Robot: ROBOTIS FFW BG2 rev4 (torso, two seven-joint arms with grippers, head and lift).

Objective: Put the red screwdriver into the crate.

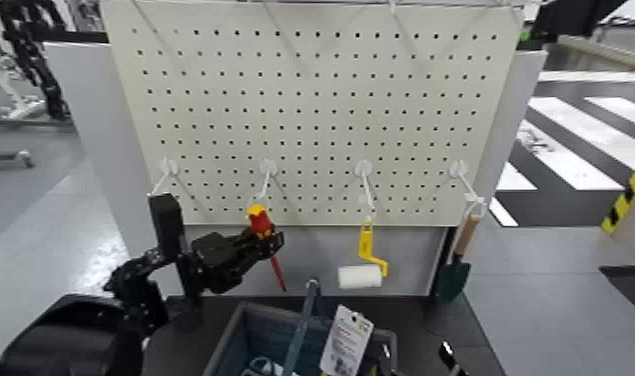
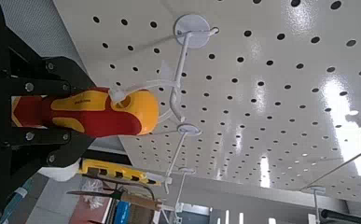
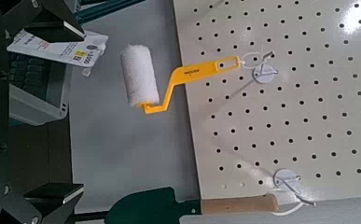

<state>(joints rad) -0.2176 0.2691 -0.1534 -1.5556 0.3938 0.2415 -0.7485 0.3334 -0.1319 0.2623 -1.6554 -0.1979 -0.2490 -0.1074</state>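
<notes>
The red screwdriver (image 1: 262, 236) hangs shaft-down in front of the white pegboard (image 1: 321, 100), its yellow top just under a hook (image 1: 267, 172). My left gripper (image 1: 245, 246) reaches in from the left and is shut on the red handle. In the left wrist view the handle (image 2: 99, 110) lies between the black fingers (image 2: 40, 75), its yellow end against the hook's wire (image 2: 175, 93). The dark grey-blue crate (image 1: 233, 338) sits below at the bottom edge, its upright handle (image 1: 304, 318) in the middle. My right gripper (image 3: 71, 101) hangs low on the right, open and holding nothing.
A yellow-handled white paint roller (image 1: 361, 270) hangs on the hook to the right, and a dark green trowel with a wooden handle (image 1: 457, 258) hangs at the far right. A white tag (image 1: 346, 340) sticks up from the crate.
</notes>
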